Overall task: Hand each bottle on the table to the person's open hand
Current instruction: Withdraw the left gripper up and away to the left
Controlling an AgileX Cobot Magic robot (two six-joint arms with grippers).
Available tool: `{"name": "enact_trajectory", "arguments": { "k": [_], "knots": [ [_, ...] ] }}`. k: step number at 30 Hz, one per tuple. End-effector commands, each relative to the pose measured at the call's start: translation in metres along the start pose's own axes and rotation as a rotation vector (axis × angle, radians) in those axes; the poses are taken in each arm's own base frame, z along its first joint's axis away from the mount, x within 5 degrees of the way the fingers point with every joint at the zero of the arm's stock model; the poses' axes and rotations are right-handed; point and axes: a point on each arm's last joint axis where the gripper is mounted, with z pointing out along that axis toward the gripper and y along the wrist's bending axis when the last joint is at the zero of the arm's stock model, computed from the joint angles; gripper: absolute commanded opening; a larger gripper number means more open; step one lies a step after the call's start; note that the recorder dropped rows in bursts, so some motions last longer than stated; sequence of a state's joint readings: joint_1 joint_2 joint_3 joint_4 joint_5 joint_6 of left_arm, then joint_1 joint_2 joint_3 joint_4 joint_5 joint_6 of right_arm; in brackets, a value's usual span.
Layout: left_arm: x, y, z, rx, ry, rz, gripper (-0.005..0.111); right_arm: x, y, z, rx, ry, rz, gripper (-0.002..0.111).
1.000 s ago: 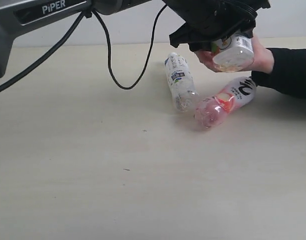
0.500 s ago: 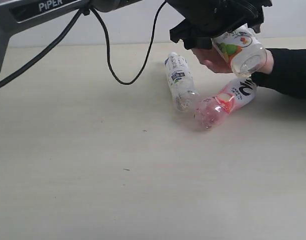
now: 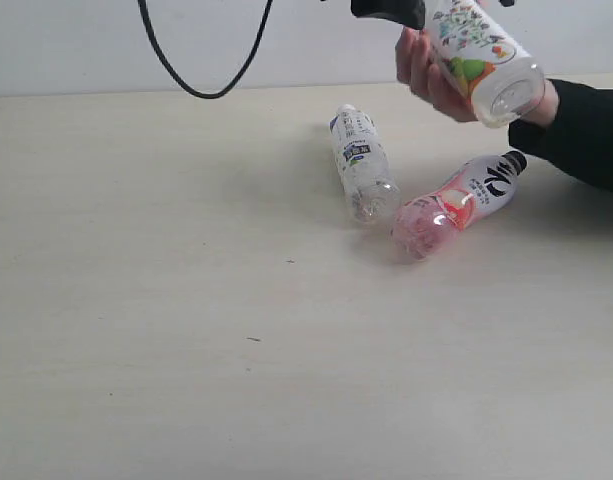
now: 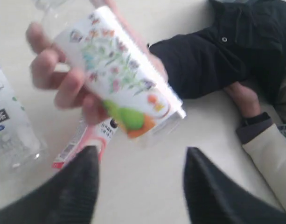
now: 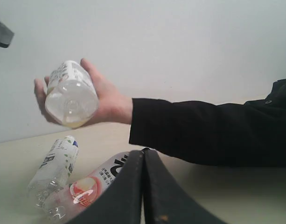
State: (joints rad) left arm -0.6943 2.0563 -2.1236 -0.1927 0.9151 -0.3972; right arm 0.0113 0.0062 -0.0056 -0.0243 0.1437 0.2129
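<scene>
The person's hand (image 3: 421, 65) is raised above the table (image 3: 186, 300) and grips the white-labelled fruit-print bottle (image 3: 476, 50). In the left wrist view my left gripper (image 4: 140, 161) is open and empty, just clear of that bottle (image 4: 124, 79) and the hand (image 4: 54, 79). The slim blue-labelled bottle (image 3: 361, 165) and the pink black-capped bottle (image 3: 456, 200) lie side by side on the table. My right gripper (image 5: 143, 151) is shut with nothing in it, held well above the table.
A black cable (image 3: 201, 70) hangs at the back over the table's far edge. The black sleeve (image 3: 581, 135) rests along the right side. Another arm in a pale sleeve (image 4: 268, 158) shows in the left wrist view.
My left gripper has let go of the fruit-print bottle and risen almost out of the exterior view. The hand has closed on the bottle and lifted it.
</scene>
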Motion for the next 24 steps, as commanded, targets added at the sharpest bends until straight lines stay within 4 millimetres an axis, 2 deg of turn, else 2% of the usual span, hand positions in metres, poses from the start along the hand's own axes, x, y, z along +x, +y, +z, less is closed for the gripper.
{"name": "enact_trajectory", "arguments": {
  "k": [1, 4, 6, 10, 12, 16, 21, 24],
  "knots": [
    [0.002, 0.007, -0.027, -0.055, 0.100, 0.005, 0.002, 0.001, 0.000, 0.000, -0.004, -0.011, -0.003, 0.000],
    [0.008, 0.018, -0.036, -0.152, 0.191, 0.045, 0.003, 0.001, 0.000, 0.000, -0.004, -0.011, -0.003, 0.000],
    [0.007, 0.020, -0.037, -0.197, 0.175, 0.085, 0.003, 0.001, 0.000, 0.000, -0.004, -0.011, -0.003, 0.000],
    [0.026, 0.010, -0.041, -0.197, 0.224, 0.167, 0.003, 0.001, 0.000, 0.000, -0.004, -0.011, -0.003, 0.000],
    [0.038, 0.002, -0.049, -0.189, 0.246, 0.206, 0.003, 0.001, 0.000, 0.000, -0.004, -0.011, -0.003, 0.000],
    [0.054, -0.015, -0.073, -0.119, 0.147, 0.265, 0.003, 0.001, 0.000, 0.000, -0.004, -0.011, -0.003, 0.000],
    [0.093, -0.016, -0.093, -0.045, 0.006, 0.350, 0.003, 0.001, 0.000, 0.000, -0.004, -0.011, -0.003, 0.000],
    [0.125, -0.007, -0.100, 0.026, -0.077, 0.396, 0.003, 0.001, 0.000, 0.000, -0.004, -0.011, -0.003, 0.000]
  ]
}}
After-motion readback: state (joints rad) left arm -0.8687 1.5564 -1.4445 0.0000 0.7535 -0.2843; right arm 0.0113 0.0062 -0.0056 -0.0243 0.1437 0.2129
